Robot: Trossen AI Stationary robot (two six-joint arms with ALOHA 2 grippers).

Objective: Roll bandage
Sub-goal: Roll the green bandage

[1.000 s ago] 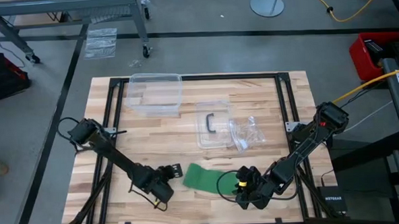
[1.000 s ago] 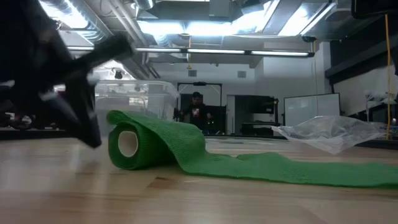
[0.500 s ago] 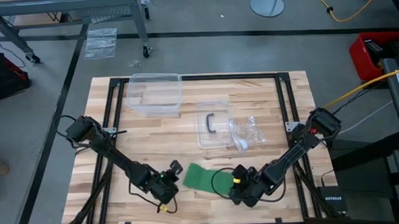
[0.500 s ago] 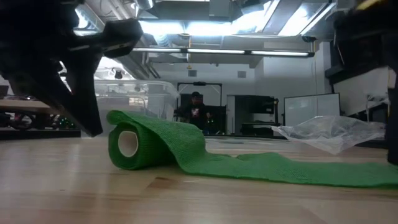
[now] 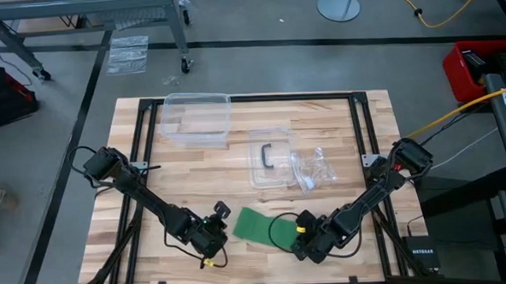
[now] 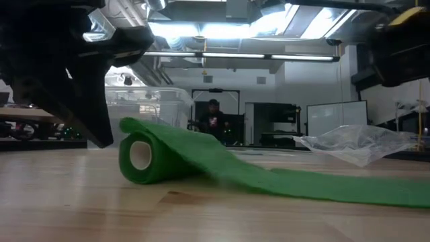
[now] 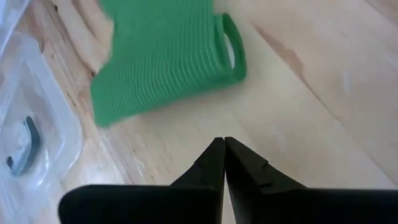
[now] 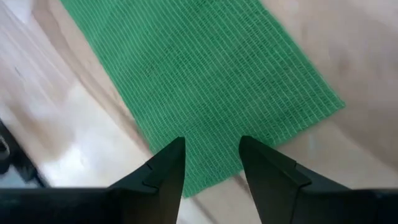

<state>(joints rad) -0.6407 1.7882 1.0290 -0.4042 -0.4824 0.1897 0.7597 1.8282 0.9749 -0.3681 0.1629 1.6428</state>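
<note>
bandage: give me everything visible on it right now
The bandage is a bright green, ribbed stretchy cloth strip, partly rolled. A small roll with a hollow core lies on its side on the table near the front edge; the loose tail trails flat toward the right tool, open just above it. The left tool, shut, sits beside the roll, apart.

Only readable text: "NETGEAR" on small black box near table's front right corner, high view, and that's tiny, barely legible. Nothing else readable anywhere, no labels or numbers in low view or either wrist view.
</note>
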